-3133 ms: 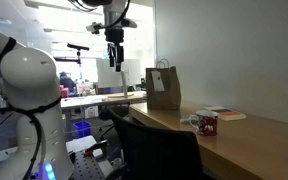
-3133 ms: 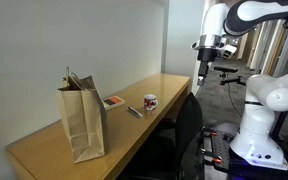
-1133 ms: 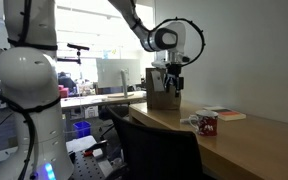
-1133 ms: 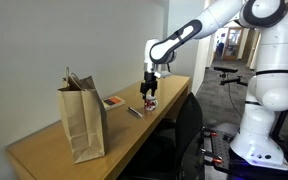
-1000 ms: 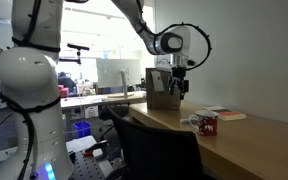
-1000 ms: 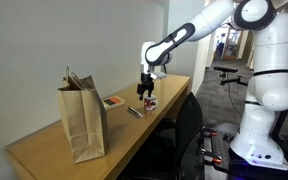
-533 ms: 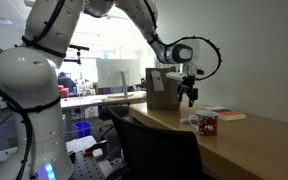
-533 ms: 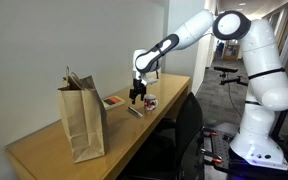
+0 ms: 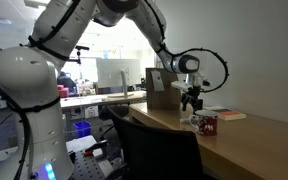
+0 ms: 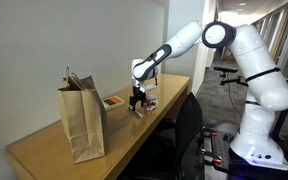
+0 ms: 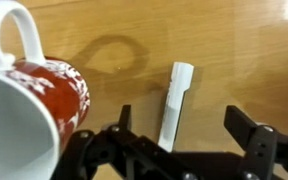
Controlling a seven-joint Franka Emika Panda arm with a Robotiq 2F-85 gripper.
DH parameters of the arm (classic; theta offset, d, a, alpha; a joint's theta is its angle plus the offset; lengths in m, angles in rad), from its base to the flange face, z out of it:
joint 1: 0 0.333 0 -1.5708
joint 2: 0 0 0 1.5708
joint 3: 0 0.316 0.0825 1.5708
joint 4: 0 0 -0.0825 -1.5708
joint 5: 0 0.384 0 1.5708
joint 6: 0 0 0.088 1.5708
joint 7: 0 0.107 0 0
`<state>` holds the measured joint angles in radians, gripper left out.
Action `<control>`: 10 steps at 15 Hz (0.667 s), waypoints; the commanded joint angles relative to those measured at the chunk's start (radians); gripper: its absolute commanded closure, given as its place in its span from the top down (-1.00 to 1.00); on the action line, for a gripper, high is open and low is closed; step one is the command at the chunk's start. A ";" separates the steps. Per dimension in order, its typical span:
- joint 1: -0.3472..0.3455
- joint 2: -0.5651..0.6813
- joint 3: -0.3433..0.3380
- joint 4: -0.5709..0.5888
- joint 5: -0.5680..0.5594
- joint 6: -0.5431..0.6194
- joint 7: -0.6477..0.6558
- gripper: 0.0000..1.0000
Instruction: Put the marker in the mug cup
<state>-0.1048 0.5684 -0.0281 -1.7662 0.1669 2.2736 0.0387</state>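
Note:
In the wrist view the white marker (image 11: 173,105) lies flat on the wooden table, between my open fingers. My gripper (image 11: 184,128) is open just above it and holds nothing. The dark red mug cup (image 11: 29,115) with whitish markings and a pale handle stands close on the left of that view. In both exterior views my gripper (image 9: 193,103) (image 10: 136,101) hangs low over the table beside the mug (image 9: 206,124) (image 10: 150,102). The marker shows as a thin pale stick (image 10: 134,111) under the gripper.
A brown paper bag (image 10: 82,120) (image 9: 163,88) stands on the wooden table (image 10: 54,155). A flat red and white book (image 9: 224,114) (image 10: 113,101) lies near the mug. A black chair (image 9: 154,148) stands at the table's front edge. The wall is close behind.
My arm has swung from high beside the table down and across to the table. My open gripper now sits low over the marker next to the mug.

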 commanded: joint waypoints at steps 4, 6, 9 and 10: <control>0.008 0.078 0.023 0.038 0.022 -0.036 0.006 0.49; 0.014 0.084 0.017 0.038 0.015 -0.027 0.012 0.24; 0.021 0.077 0.012 0.035 0.004 -0.020 0.017 -0.22; 0.027 0.075 0.011 0.035 -0.001 -0.018 0.019 -0.39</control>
<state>-0.0945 0.6394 -0.0111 -1.7447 0.1752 2.2715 0.0403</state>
